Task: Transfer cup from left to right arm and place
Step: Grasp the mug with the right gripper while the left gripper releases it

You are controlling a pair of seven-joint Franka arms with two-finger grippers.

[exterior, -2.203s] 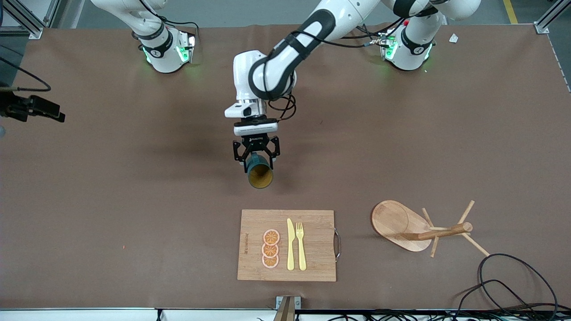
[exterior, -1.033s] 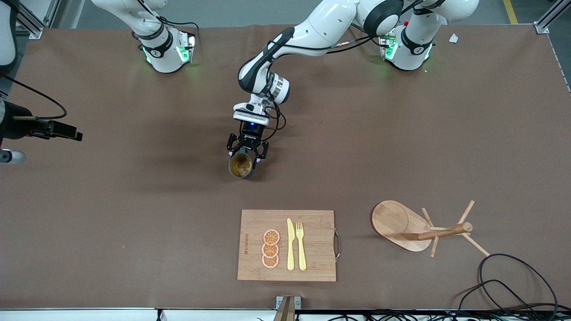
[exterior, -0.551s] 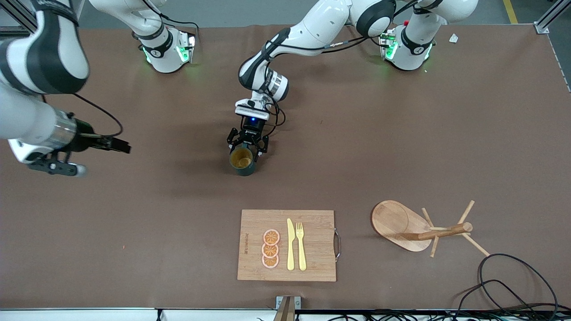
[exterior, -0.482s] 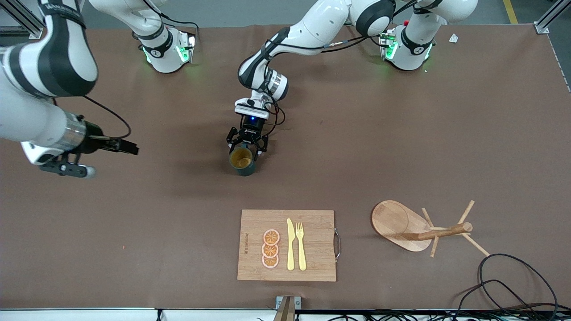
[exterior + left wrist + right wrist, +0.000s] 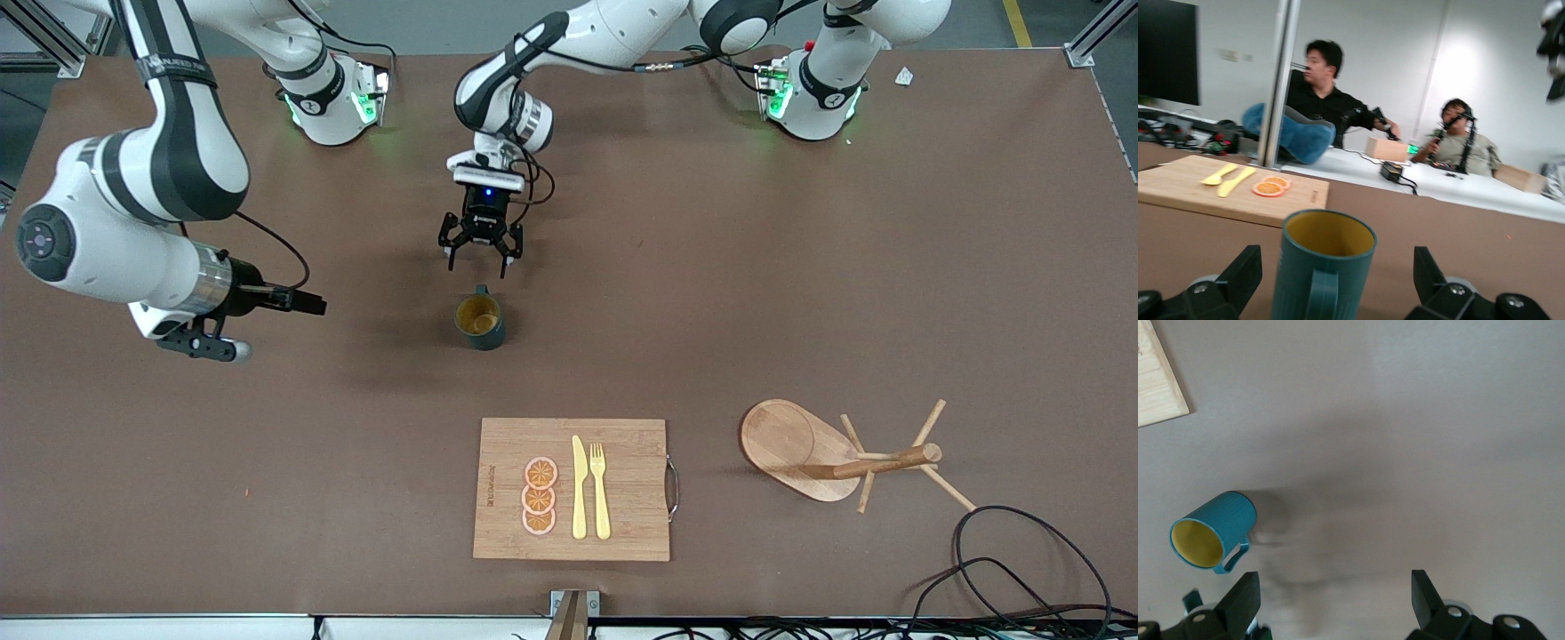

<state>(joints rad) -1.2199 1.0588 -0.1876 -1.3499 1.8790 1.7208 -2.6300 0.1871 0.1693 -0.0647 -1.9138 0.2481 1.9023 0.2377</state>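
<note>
The dark teal cup (image 5: 480, 320) stands upright on the brown table, yellow-brown inside showing, its handle turned toward the robots' bases. My left gripper (image 5: 478, 253) is open and empty, a short way from the cup on the bases' side. In the left wrist view the cup (image 5: 1325, 267) stands just ahead of the spread fingers (image 5: 1238, 273), handle facing the camera. My right gripper (image 5: 200, 345) is open and empty above the table toward the right arm's end. In the right wrist view the cup (image 5: 1211, 530) shows off to one side of the gripper (image 5: 1331, 607).
A wooden cutting board (image 5: 622, 524) with a yellow knife, a fork and orange slices lies nearer the front camera than the cup. A wooden mug rack (image 5: 845, 453) lies toward the left arm's end. Black cables (image 5: 1022, 551) coil at the table's corner.
The left gripper lowered the cup, set it upright on the table, let go and drew back toward the bases. The right arm swung in toward the cup.
</note>
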